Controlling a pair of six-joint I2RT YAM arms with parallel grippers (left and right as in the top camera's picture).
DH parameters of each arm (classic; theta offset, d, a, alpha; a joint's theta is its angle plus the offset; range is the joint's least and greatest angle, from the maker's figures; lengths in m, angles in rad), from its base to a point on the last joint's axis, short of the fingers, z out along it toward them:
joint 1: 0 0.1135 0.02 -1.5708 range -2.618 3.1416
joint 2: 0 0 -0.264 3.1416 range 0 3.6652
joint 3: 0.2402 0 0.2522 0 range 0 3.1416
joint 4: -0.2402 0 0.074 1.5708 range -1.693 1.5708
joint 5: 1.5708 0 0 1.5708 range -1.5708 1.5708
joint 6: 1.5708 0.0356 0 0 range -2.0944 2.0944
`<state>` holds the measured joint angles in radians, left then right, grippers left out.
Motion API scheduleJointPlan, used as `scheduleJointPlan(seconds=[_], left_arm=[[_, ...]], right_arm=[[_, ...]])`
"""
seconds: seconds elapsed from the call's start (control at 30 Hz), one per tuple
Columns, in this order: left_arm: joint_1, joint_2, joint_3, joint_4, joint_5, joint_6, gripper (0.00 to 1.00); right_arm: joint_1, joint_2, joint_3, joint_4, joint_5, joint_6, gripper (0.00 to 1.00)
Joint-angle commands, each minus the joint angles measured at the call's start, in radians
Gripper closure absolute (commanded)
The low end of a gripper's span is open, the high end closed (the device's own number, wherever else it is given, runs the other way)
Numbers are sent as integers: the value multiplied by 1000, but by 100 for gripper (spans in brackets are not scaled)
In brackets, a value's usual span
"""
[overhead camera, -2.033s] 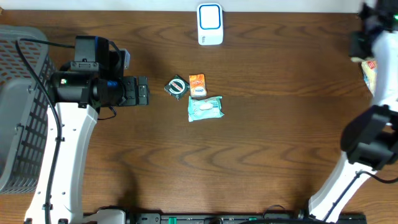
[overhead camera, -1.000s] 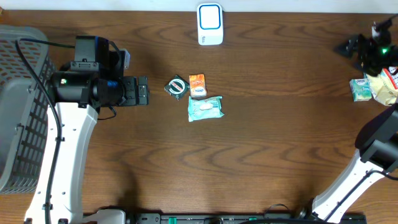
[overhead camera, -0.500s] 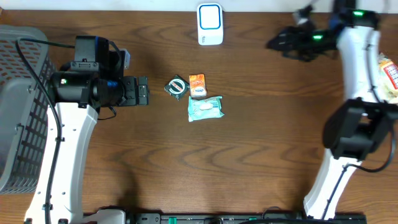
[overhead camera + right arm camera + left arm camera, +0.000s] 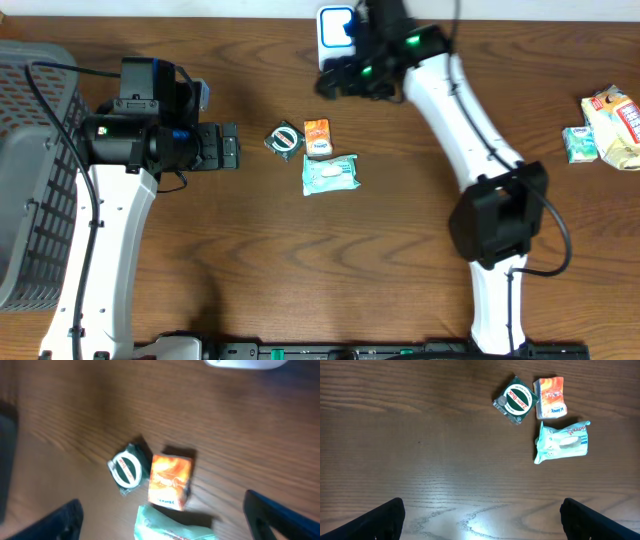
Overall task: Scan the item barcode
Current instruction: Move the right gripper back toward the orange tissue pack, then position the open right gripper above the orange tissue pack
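Three items lie together mid-table: a square green tin (image 4: 285, 138), an orange pack (image 4: 317, 136) and a teal wipes pack (image 4: 331, 173). The white and blue scanner (image 4: 335, 36) stands at the table's far edge. My right gripper (image 4: 350, 82) hovers open between the scanner and the items, holding nothing. Its wrist view looks down on the tin (image 4: 127, 467), the orange pack (image 4: 171, 481) and the wipes pack (image 4: 167, 527), all blurred. My left gripper (image 4: 232, 147) rests open to the left of the tin, empty. The left wrist view shows the tin (image 4: 516, 400), the orange pack (image 4: 550, 397) and the wipes pack (image 4: 562, 442) ahead of it.
A grey mesh basket (image 4: 30, 120) fills the left edge. At the far right lie a small green pack (image 4: 578, 143) and a snack bag (image 4: 615, 125). The right arm (image 4: 470, 120) stretches diagonally across the table's right half.
My right arm has swung from the far right across to the left and now hangs by the scanner above the three items. The left arm and the items have not moved.
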<state>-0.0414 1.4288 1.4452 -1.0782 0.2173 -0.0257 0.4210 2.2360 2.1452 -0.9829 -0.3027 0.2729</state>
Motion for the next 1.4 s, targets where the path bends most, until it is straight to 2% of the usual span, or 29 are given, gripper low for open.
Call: scheduleJointPlan(seconds=[0.0, 0.33, 1.37], left_arm=[[-3, 2, -4, -6, -9, 2, 2], [-3, 2, -4, -6, -9, 2, 3], [-3, 2, -4, -6, -9, 2, 2]], right_arm=[[46, 47, 0, 1, 116, 29, 1], [117, 48, 0, -8, 315, 26, 1], [117, 48, 0, -8, 285, 26, 1]])
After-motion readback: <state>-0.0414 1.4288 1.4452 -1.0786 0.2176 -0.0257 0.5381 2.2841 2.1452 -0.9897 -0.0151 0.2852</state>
